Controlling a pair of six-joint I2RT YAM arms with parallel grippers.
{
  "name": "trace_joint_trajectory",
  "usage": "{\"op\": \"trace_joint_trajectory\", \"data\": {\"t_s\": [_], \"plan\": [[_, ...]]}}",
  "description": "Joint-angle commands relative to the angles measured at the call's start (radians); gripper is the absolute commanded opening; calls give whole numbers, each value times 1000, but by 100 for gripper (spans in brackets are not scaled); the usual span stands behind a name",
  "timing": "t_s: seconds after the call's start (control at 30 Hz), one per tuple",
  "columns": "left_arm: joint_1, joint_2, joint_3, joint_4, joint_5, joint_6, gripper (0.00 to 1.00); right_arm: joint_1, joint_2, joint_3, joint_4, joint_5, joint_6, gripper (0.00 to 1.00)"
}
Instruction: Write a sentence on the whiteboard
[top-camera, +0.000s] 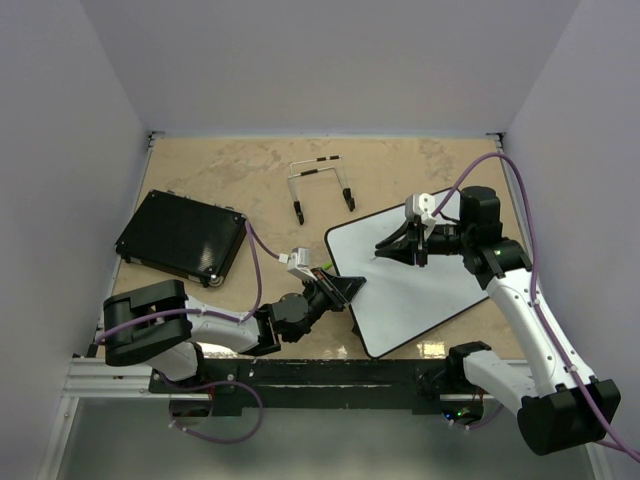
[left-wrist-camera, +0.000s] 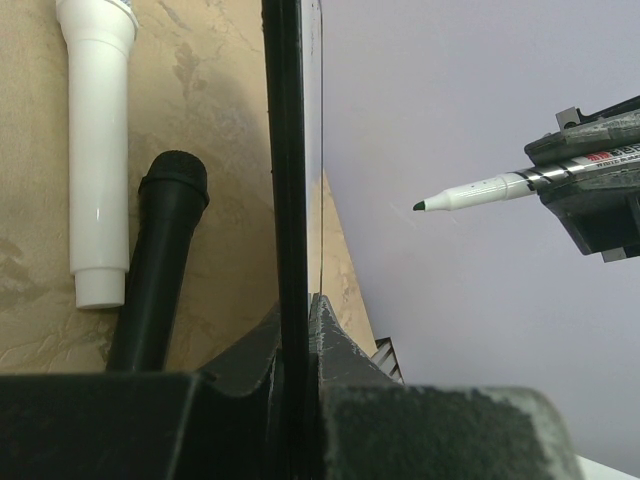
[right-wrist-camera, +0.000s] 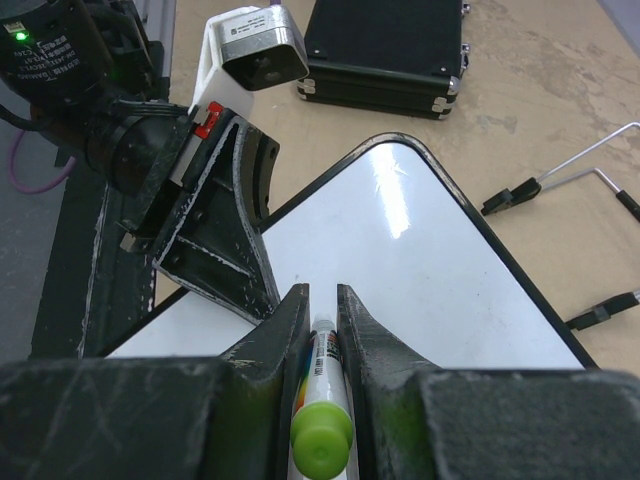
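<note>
The right pincer (right-wrist-camera: 322, 300) is clamped on a marker (right-wrist-camera: 322, 395), whose tip points at the whiteboard (top-camera: 420, 290); whether it touches is unclear. The left pincer (top-camera: 343, 290) grips the whiteboard's black frame edge. The whiteboard sits right of centre on the counter (top-camera: 230, 170).

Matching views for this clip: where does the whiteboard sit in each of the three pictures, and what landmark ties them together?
Top external: the whiteboard lies tilted right of centre, under the right gripper.
Left wrist: edge-on, its black frame runs up the middle of the picture.
Right wrist: its white face fills the centre, beyond the marker.
Shared landmark: the left gripper clamped on the board's edge.
</note>
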Motion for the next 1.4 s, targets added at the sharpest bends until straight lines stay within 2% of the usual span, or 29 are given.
{"op": "trace_joint_trajectory", "data": {"t_s": [0.0, 1.37], "plan": [[-10, -5, 3, 11, -5, 83, 0, -2, -8, -8, 20, -24, -13, 0], [-10, 2, -14, 34, -7, 61, 0, -5, -10, -11, 23, -21, -15, 0]]}}
